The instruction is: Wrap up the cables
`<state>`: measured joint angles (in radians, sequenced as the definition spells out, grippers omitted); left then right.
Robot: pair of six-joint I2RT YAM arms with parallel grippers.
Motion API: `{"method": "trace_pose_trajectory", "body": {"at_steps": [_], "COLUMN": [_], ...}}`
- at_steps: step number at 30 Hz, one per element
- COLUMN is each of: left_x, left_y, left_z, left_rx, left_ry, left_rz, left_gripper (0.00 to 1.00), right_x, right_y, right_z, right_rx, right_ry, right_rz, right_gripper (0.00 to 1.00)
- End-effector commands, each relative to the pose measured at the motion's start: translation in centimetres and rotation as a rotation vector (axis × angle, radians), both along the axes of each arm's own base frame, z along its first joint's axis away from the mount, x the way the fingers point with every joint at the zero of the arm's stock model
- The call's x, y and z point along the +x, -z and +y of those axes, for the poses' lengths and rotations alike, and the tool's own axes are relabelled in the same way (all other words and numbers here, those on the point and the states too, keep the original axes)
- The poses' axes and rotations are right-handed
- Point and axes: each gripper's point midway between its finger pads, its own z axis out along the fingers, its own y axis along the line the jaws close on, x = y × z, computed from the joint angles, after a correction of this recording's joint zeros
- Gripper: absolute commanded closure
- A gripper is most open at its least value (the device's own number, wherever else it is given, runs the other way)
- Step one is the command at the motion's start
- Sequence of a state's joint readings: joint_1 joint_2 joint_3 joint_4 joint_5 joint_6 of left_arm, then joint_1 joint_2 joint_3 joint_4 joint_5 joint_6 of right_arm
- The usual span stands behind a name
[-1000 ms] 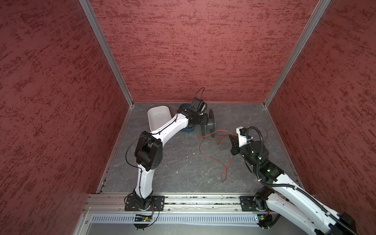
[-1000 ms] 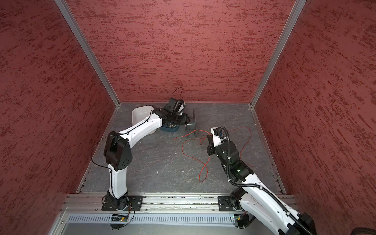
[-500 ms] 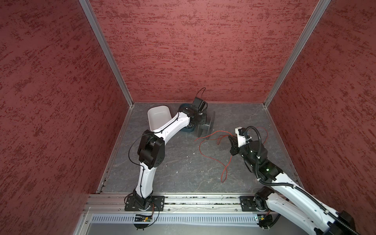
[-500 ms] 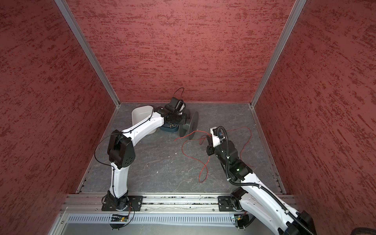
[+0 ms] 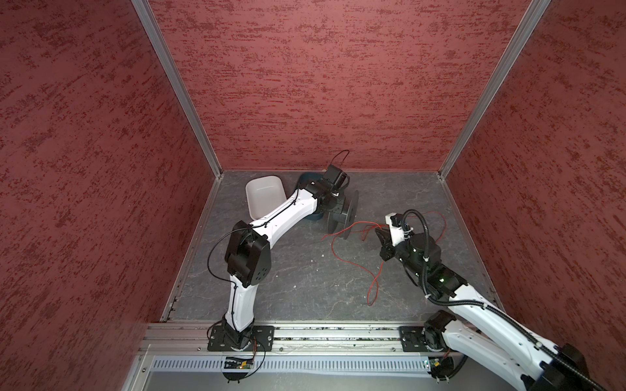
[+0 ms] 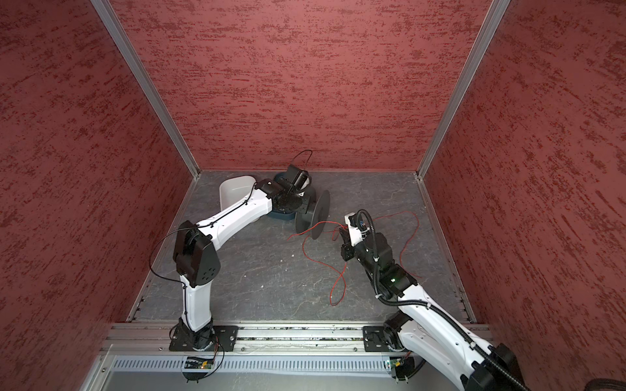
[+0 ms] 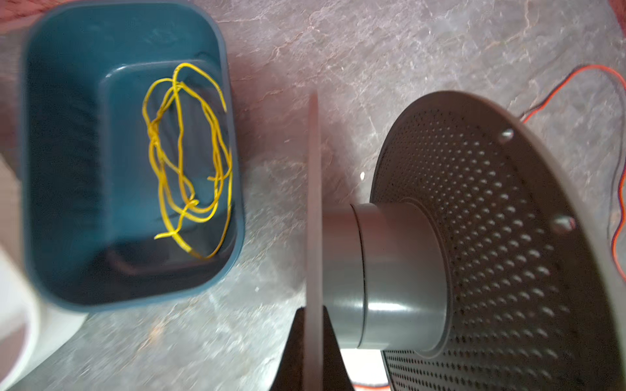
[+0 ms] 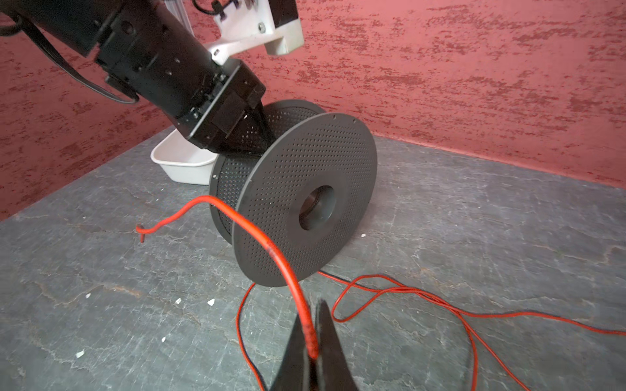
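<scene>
The thin red cables (image 5: pixel 376 287) (image 6: pixel 333 291) lie in loose loops on the grey floor, right of the middle. My right gripper (image 8: pixel 310 342) (image 5: pixel 379 233) is shut on one red strand (image 8: pixel 264 237), which arches up past a dark perforated spool (image 8: pixel 305 203) (image 5: pixel 349 211) to a free end. The spool stands on edge with a bare hub (image 7: pixel 399 274). My left gripper (image 7: pixel 311 338) (image 5: pixel 333 211) is shut on the rim of the spool's flange (image 7: pixel 312 203) farther from my right gripper.
A blue bin (image 7: pixel 233 169) holding yellow wires (image 7: pixel 189 152) sits beside the spool. A white bin (image 5: pixel 264 196) (image 8: pixel 183 162) stands at the back left. Red walls close in the floor on three sides. Small white crumbs dot the floor.
My left gripper has closed on the spool's flange, and the spool has turned and shifted slightly. The right arm has hardly moved and still holds the red strand.
</scene>
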<state>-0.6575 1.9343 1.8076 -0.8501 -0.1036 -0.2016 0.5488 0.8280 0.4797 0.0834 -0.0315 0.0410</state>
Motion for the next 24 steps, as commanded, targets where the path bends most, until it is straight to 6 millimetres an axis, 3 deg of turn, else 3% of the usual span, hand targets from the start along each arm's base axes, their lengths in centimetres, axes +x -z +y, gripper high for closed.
{"method": "trace_pose_trajectory", "body": {"at_steps": [1, 10, 15, 24], "left_x": [-1.5, -5.1, -5.5, -4.6], "left_y": [-3.9, -2.9, -1.5, 0.7], "left_z": [2.7, 7.2, 7.9, 7.7], "left_rx": [0.033, 0.123, 0.132, 0.117], "left_ry": [-0.002, 0.008, -0.004, 0.009], "left_rz": [-0.091, -0.095, -0.081, -0.084], "left_gripper": [1.00, 1.00, 1.00, 0.95], "right_x": [-0.6, -0.4, 0.0, 1.4], "right_y": [-2.9, -3.1, -3.8, -2.4], "right_z": [2.3, 6.1, 6.3, 6.6], "right_rx": [0.054, 0.046, 0.044, -0.045], "right_ry": [-0.138, -0.328, -0.332, -0.310], "right_rz": [-0.060, -0.011, -0.024, 0.045], "right_gripper": [1.00, 1.00, 1.00, 1.00]}}
